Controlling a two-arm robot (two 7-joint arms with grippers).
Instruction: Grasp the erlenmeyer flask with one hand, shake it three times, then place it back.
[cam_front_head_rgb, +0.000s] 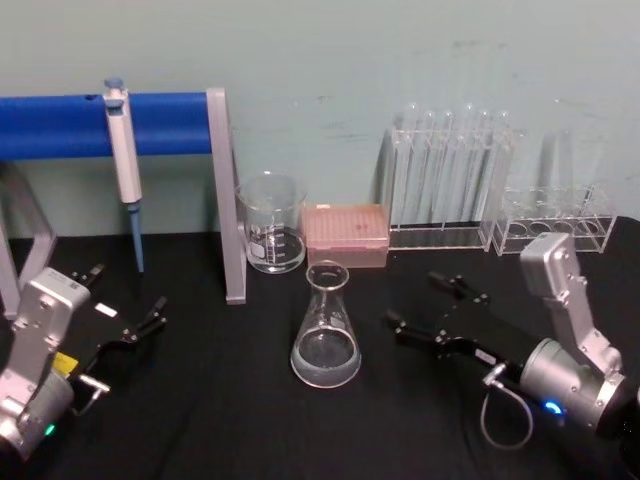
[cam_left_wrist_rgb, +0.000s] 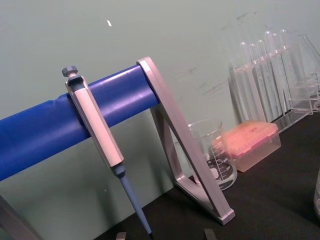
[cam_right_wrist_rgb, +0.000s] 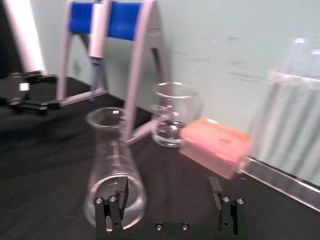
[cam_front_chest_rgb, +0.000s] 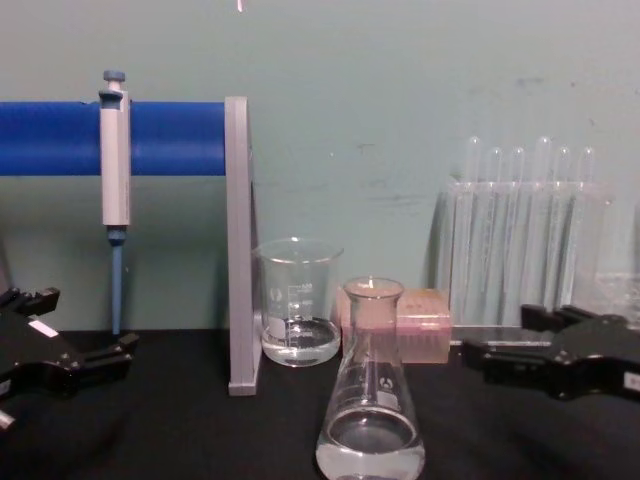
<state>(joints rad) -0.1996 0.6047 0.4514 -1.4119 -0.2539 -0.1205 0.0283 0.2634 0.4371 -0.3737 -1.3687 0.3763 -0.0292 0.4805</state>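
The erlenmeyer flask (cam_front_head_rgb: 326, 330) stands upright on the black table, mid front, with a little clear liquid in its base. It also shows in the chest view (cam_front_chest_rgb: 370, 400) and the right wrist view (cam_right_wrist_rgb: 114, 165). My right gripper (cam_front_head_rgb: 425, 303) hovers low just right of the flask, open, jaws pointing at it, nothing between them. In the right wrist view the flask stands ahead of one finger (cam_right_wrist_rgb: 112, 210) of that gripper (cam_right_wrist_rgb: 167, 200), not between the two. My left gripper (cam_front_head_rgb: 120, 300) rests open at the far left, well away from the flask.
A glass beaker (cam_front_head_rgb: 271, 225) and a pink tip box (cam_front_head_rgb: 345, 235) stand right behind the flask. Two clear test tube racks (cam_front_head_rgb: 445, 180) (cam_front_head_rgb: 555, 220) line the back right. A pipette (cam_front_head_rgb: 125, 150) hangs on the blue-barred stand (cam_front_head_rgb: 228, 200) at back left.
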